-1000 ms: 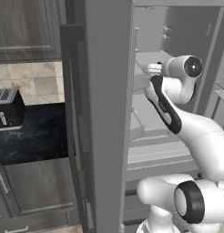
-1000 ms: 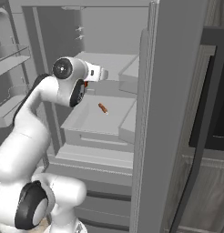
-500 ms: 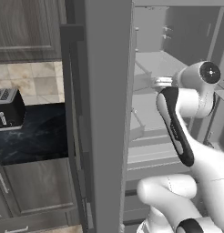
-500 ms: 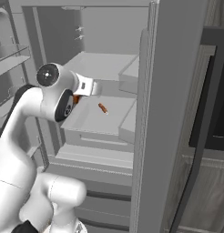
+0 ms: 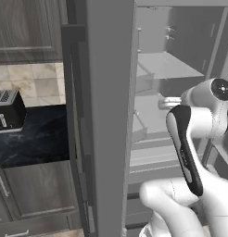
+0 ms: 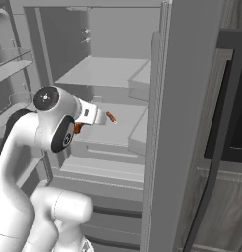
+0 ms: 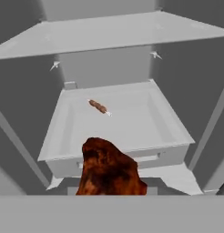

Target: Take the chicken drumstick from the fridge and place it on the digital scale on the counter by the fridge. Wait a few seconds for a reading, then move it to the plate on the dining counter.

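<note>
Left base view: my arm [image 5: 190,139] reaches into the open fridge [image 5: 111,115]; toaster [image 5: 8,110] sits on the counter [image 5: 37,139] left.

Right base view: gripper [image 6: 78,127] holds something orange-brown, out in front of the shelf; a small skewer [image 6: 111,117] lies on the shelf.

Hand view: chicken drumstick [image 7: 110,170] clamped between my fingers, above the drawer [image 7: 118,123] front; skewer further back.
</note>
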Controlling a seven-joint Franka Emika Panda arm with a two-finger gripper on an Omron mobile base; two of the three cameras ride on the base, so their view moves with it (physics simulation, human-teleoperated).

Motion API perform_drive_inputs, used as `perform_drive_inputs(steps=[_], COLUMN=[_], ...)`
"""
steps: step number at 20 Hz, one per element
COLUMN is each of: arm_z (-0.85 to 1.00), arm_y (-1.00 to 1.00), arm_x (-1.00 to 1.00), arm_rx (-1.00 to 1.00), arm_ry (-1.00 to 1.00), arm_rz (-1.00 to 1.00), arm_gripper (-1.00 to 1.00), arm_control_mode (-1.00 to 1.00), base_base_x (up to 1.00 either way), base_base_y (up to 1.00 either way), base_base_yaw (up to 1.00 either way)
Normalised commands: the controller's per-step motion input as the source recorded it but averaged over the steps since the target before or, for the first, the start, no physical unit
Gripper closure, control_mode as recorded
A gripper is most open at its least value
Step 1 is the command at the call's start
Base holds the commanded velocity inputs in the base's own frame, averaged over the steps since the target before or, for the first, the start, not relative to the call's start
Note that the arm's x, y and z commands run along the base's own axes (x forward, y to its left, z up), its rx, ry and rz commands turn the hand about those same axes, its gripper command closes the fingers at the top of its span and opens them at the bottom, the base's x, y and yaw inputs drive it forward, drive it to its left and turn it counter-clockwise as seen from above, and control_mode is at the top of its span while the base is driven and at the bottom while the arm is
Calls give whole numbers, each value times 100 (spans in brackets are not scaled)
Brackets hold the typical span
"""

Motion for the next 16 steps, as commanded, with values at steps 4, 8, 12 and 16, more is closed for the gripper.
perform_drive_inputs(steps=[4,8,12,16], arm_z=[-55,-18,0,0], arm_y=[-3,0,0,0], arm_x=[-20,-9,0,0], arm_rx=[1,0,0,0], arm_ry=[5,3,0,0], arm_rz=[0,0,0,0], arm_gripper=[100,100,100,100], arm_control_mode=[-100,100,100,100], base_base_x=[0,-33,-100,-75], base_base_y=[0,0,6,28], base_base_yaw=[0,0,0,0])
